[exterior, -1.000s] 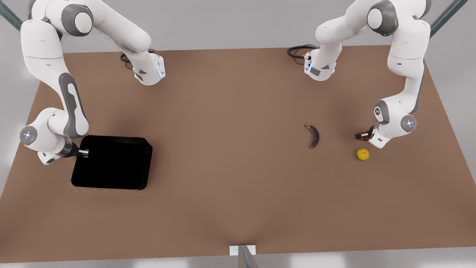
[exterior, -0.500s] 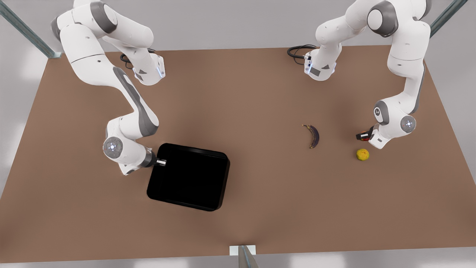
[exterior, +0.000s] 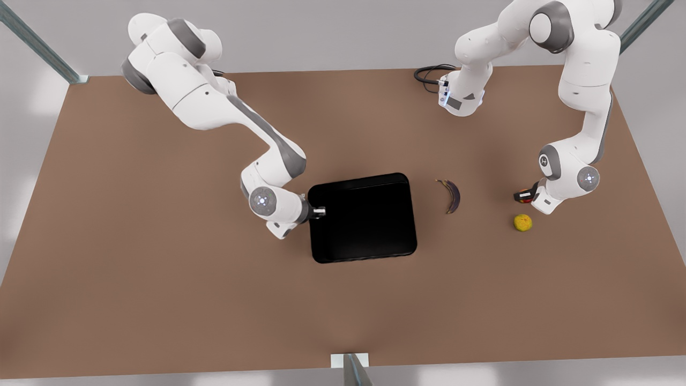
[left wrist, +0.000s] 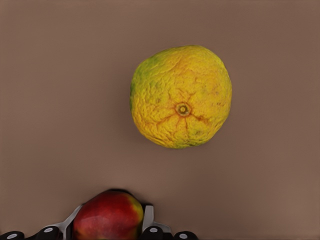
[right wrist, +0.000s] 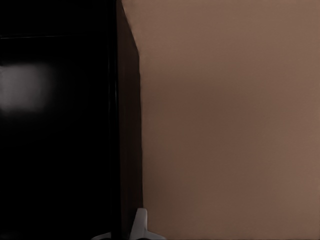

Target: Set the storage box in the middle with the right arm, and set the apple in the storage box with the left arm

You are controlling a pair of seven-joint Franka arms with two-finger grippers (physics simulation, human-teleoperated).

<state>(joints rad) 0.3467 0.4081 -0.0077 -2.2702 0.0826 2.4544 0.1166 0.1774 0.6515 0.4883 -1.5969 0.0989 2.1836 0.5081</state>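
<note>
Box (exterior: 364, 220), stiff and light, is held by its rim in the right gripper (exterior: 320, 212) mid-desk. Apple (left wrist: 108, 216), small and smooth, is clamped in the left gripper (left wrist: 111, 231) near the desk's right edge.

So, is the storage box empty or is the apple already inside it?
Empty: storage box shows only black floor. The apple sits between the left gripper fingers.

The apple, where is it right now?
The apple sits between the left gripper's fingers, on the front view's right side, just above the yellow fruit and right of the banana.
</note>
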